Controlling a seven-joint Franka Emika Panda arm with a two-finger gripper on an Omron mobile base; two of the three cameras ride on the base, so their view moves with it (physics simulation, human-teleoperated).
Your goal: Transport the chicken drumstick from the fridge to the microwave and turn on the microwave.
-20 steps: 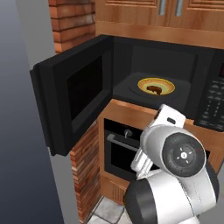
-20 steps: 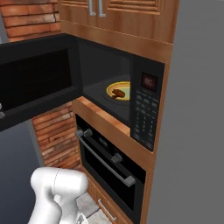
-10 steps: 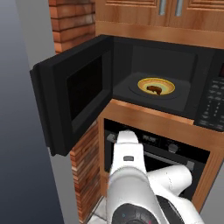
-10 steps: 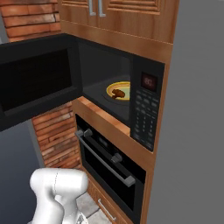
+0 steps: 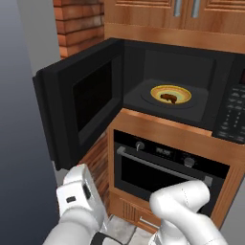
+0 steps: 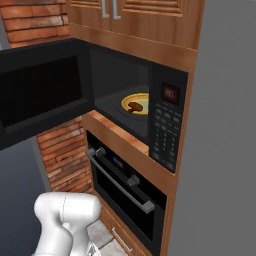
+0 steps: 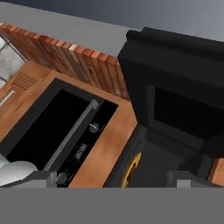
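Closest to me the arm (image 5: 184, 210) is folded way down low in front of the cabinetry, white links bunched up at the bottom of both base views. In the hand view the gripper (image 7: 113, 177) has its jaws spread wide with nothing between them, and the view is rolled sideways, looking past the oven toward the microwave.

Next up is the black oven (image 5: 165, 174), built into the wood cabinet, with its bar handle (image 5: 160, 165) across the top of the door and a couple of knobs above that. A drawer (image 6: 120, 235) sits below it near the floor. Brick wall (image 6: 62, 157) runs down the left side of the cabinet.

Above the oven is the microwave (image 5: 165, 86), and its door (image 5: 79, 100) is swung fully open to the left, sticking out toward me. Keypad (image 6: 165, 137) is on the right side with a red display (image 6: 170, 93) at the top.

Inside, a yellow plate (image 5: 171, 94) sits roughly in the middle of the microwave floor, and the chicken drumstick (image 5: 168, 97) is lying on it, small brown lump about centered on the plate. From the right base view the plate shows partly behind the edge of the keypad panel.

Farthest back and up top are the wooden upper cabinets (image 6: 145, 20) with metal handles.
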